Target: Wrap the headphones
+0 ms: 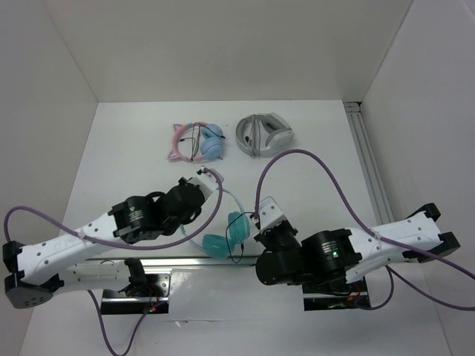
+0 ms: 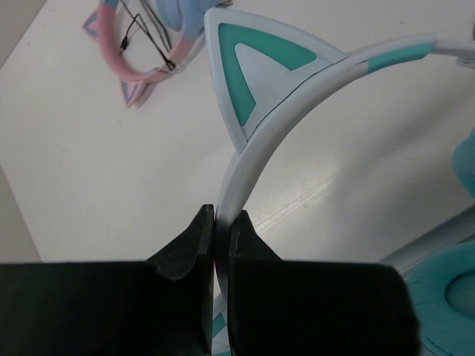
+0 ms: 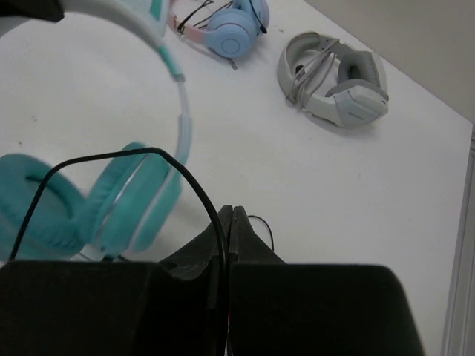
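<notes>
Left claw (image 2: 221,216) is clamped tight on the pale white-teal headband (image 2: 249,152) of the teal over-ear headphones (image 1: 239,225), its two black fingers pressed against the band with no gap showing. Below the fingers the band is cut off from sight, and only one of its pointed cat ears (image 2: 256,63) shows clearly in that wrist view. Right claw (image 3: 228,213) is likewise closed, fingers together, on the thin black cable (image 3: 148,150), which arches over the blurred teal ear cups (image 3: 126,200) and drops into the seam between the fingers; the exact pinch point is hard to make out. The cable's far end is not visible. From above, the headphones sit close to the near edge of the white table (image 1: 319,178), about midway along it, between the two arms, with much of the headband hidden under the left wrist. Toward the far edge lie pink-and-blue cat-ear headphones (image 1: 197,141) and, just beside them, grey-and-white headphones (image 1: 263,135), both well apart from the claws.
</notes>
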You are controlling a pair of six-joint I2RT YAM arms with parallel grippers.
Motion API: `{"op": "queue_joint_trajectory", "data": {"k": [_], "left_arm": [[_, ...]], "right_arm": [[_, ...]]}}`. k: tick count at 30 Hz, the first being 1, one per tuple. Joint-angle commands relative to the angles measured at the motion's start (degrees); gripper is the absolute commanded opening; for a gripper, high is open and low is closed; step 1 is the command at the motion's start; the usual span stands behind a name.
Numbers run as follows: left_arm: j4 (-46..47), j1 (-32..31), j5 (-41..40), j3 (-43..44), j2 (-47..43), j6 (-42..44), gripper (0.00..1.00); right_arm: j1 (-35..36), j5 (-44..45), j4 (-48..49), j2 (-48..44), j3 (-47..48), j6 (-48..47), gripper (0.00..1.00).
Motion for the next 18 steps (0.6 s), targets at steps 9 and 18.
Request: {"op": "queue_joint_trajectory", "data": {"k": [9, 18], "left_arm": [[4.76, -4.25, 23.49, -0.09, -1.47, 6.73, 0.00], [4.24, -4.25, 28.32, 3.59, -5.51, 6.47, 0.00]], "right_arm": [[0.24, 6.43, 5.91, -3.37, 0.93, -6.72, 0.00], [-8.81, -2.19, 19.78, -4.61, -6.97, -12.78, 0.00]]}}
